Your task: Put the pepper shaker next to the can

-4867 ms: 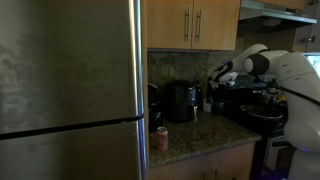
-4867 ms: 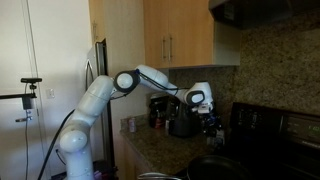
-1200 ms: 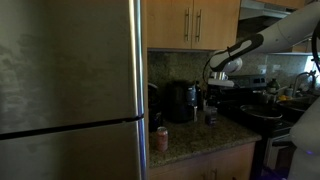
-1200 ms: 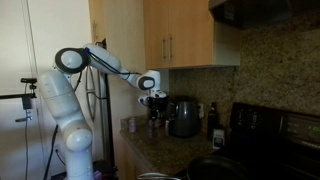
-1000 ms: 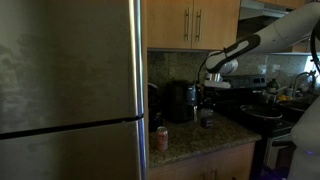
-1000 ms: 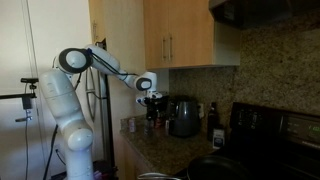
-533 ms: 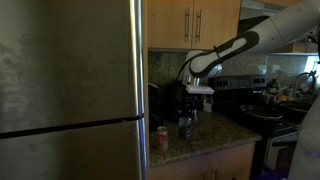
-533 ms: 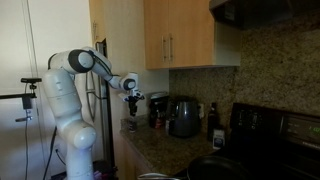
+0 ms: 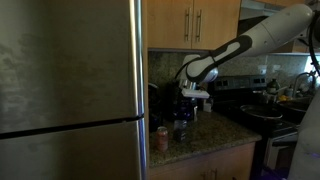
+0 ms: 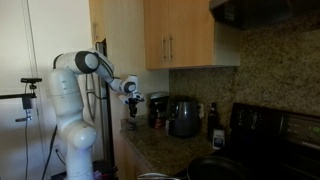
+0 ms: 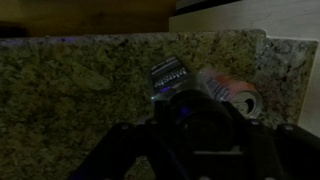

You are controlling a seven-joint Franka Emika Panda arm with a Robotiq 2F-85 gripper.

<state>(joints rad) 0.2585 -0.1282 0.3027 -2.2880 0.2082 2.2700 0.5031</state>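
Observation:
In an exterior view the slim dark pepper shaker point(image 9: 181, 128) hangs upright just above the granite counter point(image 9: 205, 138), and my gripper point(image 9: 184, 117) is shut on it from above. The small reddish-pink can point(image 9: 162, 138) stands close beside it, toward the fridge. The wrist view looks down past the dark fingers of the gripper point(image 11: 176, 102) onto the shaker's top point(image 11: 168, 76). There the can point(image 11: 230, 92) with its pale rim lies just to the right. In an exterior view the gripper point(image 10: 132, 110) hovers at the counter's fridge end; shaker and can are hard to make out there.
A tall steel fridge point(image 9: 70, 90) walls off the counter right beside the can. A black boxy appliance point(image 10: 183, 117) stands behind against the backsplash. A dark stove with pots point(image 9: 255, 112) is at the far end. Wooden cabinets point(image 9: 195, 22) hang overhead.
Now shut on the shaker, the gripper has swung from in front of the black appliance toward the fridge and come down beside the can.

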